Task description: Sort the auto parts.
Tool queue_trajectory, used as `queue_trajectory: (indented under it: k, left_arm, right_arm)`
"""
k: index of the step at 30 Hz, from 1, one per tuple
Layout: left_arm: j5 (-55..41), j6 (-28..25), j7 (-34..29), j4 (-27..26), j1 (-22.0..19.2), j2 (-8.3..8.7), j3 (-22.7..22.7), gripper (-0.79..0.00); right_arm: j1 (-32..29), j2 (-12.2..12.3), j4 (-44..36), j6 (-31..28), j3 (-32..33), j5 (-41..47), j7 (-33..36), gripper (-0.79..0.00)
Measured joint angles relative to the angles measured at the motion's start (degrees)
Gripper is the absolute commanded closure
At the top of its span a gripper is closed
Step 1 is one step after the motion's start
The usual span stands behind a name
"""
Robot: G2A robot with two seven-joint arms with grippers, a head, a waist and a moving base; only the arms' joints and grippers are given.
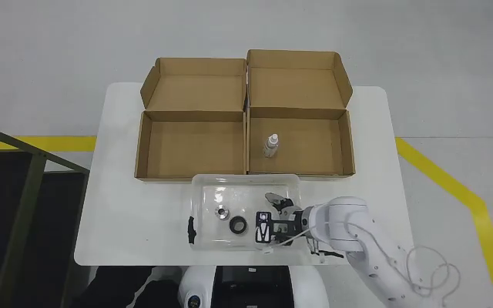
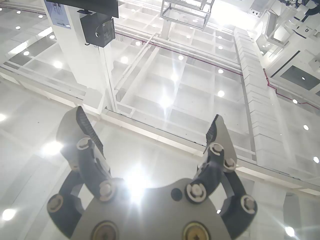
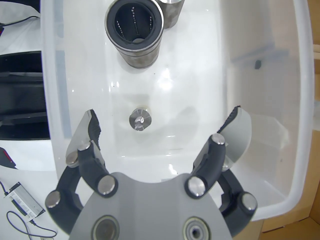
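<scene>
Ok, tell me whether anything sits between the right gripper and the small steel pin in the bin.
Nothing visible does. The open right gripper hangs over the small steel pin on the clear bin floor; the linear bearing and steel sleeve stand beyond it.

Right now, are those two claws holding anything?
Left gripper: open, holding nothing.
Right gripper: open, empty, above a small metal plug in the plastic tub.
</scene>
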Motion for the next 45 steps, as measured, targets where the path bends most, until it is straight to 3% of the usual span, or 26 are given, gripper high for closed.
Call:
queue_trajectory:
  k: [1, 3, 5, 6, 8, 12, 13, 15, 22, 28, 34, 39, 45]
  left_arm:
    - [0.0, 0.0, 0.0, 0.0, 0.0, 0.00, 0.0, -0.785]
    - [0.0, 0.0, 0.0, 0.0, 0.0, 0.00, 0.0, -0.785]
    - [0.0, 0.0, 0.0, 0.0, 0.0, 0.00, 0.0, -0.785]
    - [0.0, 0.0, 0.0, 0.0, 0.0, 0.00, 0.0, -0.785]
    - [0.0, 0.0, 0.0, 0.0, 0.0, 0.00, 0.0, -0.785]
    - [0.0, 0.0, 0.0, 0.0, 0.0, 0.00, 0.0, -0.785]
    - [0.0, 0.0, 0.0, 0.0, 0.0, 0.00, 0.0, -0.785]
    - [0.0, 0.0, 0.0, 0.0, 0.0, 0.00, 0.0, -0.785]
    - [0.0, 0.0, 0.0, 0.0, 0.0, 0.00, 0.0, -0.785]
    - [0.0, 0.0, 0.0, 0.0, 0.0, 0.00, 0.0, -0.785]
    - [0.0, 0.0, 0.0, 0.0, 0.0, 0.00, 0.0, -0.785]
    - [0.0, 0.0, 0.0, 0.0, 0.0, 0.00, 0.0, -0.785]
    - [0.0, 0.0, 0.0, 0.0, 0.0, 0.00, 0.0, -0.785]
  right_arm:
    - [0.2, 0.0, 0.3, 0.1, -0.3, -0.1, 0.1, -0.683]
    - [0.7, 0.1, 1.0, 0.3, -1.1, -0.1, 0.3, -0.557]
    - [1.2, 0.3, 1.6, 0.4, -1.8, 0.0, 0.4, -0.511]
    - [1.4, 0.3, 1.9, 0.5, -2.1, -0.1, 0.5, -0.391]
    - [2.0, 0.5, 2.3, 0.6, -2.9, -0.3, 0.6, -0.376]
    - [3.1, 0.8, 2.9, 0.8, -4.1, -0.2, 0.8, -0.222]
    - [3.4, 0.9, 3.0, 0.8, -4.4, -0.2, 0.8, -0.123]
    - [4.0, 1.1, 3.1, 0.9, -5.1, -0.1, 0.9, -0.009]
    - [5.5, 1.9, 2.2, 1.3, -6.2, 1.7, 1.3, 0.000]
    - [5.5, 2.5, -2.2, 3.4, -3.3, 5.1, -0.6, 0.000]
    - [3.8, 2.9, -5.7, 8.0, 1.2, 6.7, -8.4, 0.000]
    - [1.3, 2.8, -8.2, 15.4, 4.6, 6.2, -19.3, 0.000]
    - [-0.3, 2.5, -9.0, 18.6, 5.8, 8.7, -29.9, 0.000]
